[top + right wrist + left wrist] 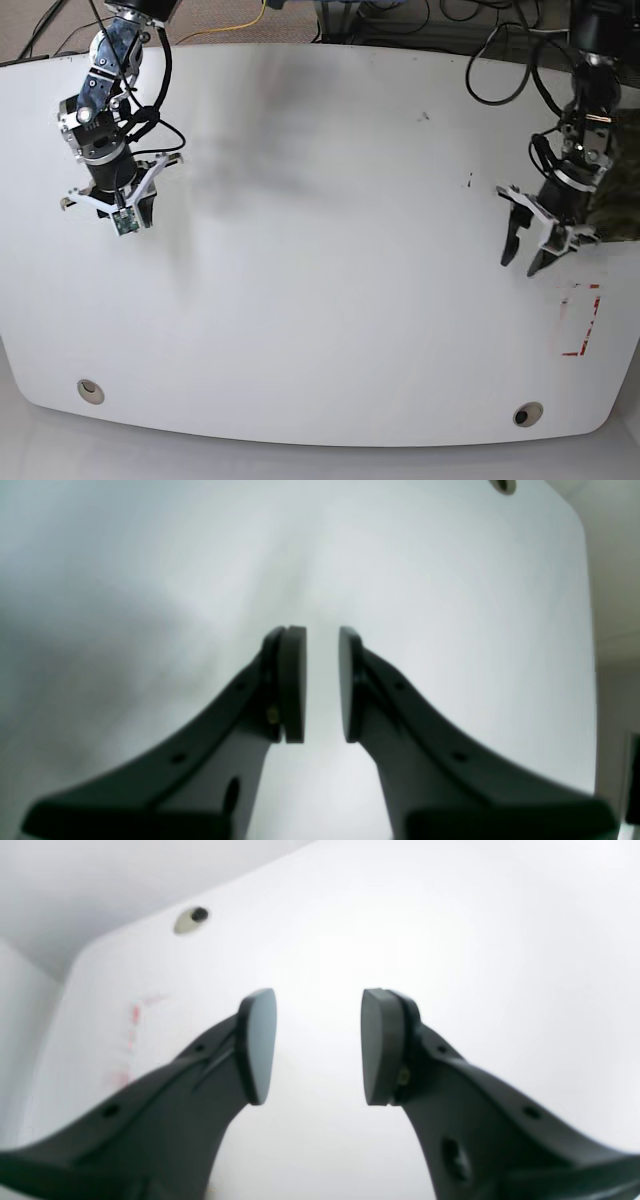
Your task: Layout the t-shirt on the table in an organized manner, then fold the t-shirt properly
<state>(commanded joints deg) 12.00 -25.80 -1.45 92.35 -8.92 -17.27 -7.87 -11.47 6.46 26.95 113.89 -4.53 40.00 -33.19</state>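
Dark bundle [622, 180], probably the t-shirt, right edge of base frame, partly behind left claw [319, 1047]. Both claws parted, right claw [322, 685] narrower. Likely light, limp; pinch an outer edge.

Robot Arms Share a White Table in Apparent Lab

From where I stood, it looked like a robotics lab or test workspace. Two mounted robot arms [108, 130] [580, 150] reached over a glossy white table [320, 280] marked with red tape [590, 325], and loose cables [500, 100] looped along its far edge.
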